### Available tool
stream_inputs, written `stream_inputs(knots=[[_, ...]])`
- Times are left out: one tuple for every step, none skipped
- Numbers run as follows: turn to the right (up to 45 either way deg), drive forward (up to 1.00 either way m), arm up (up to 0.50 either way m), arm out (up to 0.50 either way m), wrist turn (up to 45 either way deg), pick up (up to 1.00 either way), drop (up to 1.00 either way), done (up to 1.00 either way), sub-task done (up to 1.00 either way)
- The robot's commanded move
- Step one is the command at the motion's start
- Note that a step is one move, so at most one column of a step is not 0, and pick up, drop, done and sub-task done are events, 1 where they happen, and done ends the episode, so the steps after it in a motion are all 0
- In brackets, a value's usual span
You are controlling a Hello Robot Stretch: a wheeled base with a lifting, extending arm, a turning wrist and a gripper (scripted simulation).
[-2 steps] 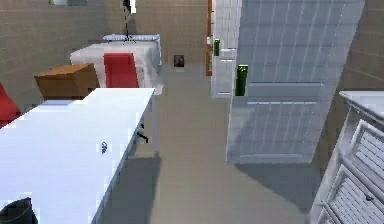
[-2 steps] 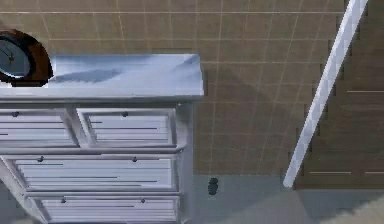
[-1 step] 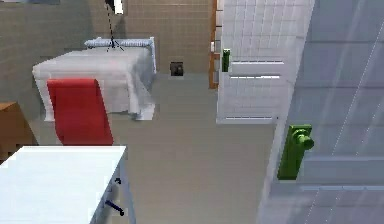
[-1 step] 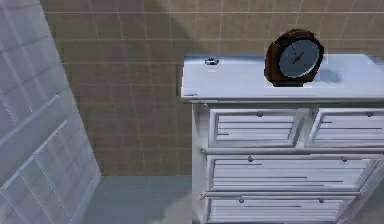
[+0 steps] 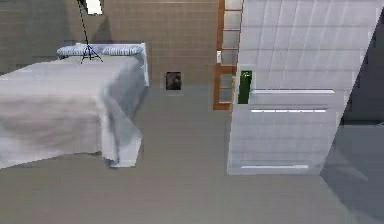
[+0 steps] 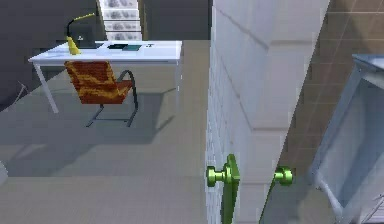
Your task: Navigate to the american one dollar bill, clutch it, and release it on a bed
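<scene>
The forward view's right has a big white door (image 5: 290,60) that stands swung out into the room, and it is the biggest thing I see. In the arm side view the same door (image 6: 255,90) is very near me, seen edge on. On the forward view's left is the bed (image 5: 60,110), with a white cover that hangs down over its corner to the grey floor. In the arm side view, well away from the door, a white table (image 6: 160,50) stands by the far wall. A chair (image 6: 100,82) with an orange wavy pattern is pushed up close to it. Two blue striped pillows (image 5: 100,50) lie at the head of the bed. In front of them is a black lamp stand (image 5: 88,45) on three legs, its feet over the bed's cover. A small dark picture (image 5: 174,82) is low on the brown wall just beside the bed. The door has a green handle (image 5: 243,88), and its green knobs (image 6: 222,178) stick out on both sides. A yellow desk lamp (image 6: 72,42) sits on the table's left end. Near it a small flat dark thing (image 6: 125,46) lies on the table top, and I cannot tell if it is the dollar bill. I cannot tell how the fingers of my gripper stand.
</scene>
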Motion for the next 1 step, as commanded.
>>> stream_inputs(knots=[[-3.0,0.0,0.0,0.0,0.0,0.0,0.0,0.0,0.0]])
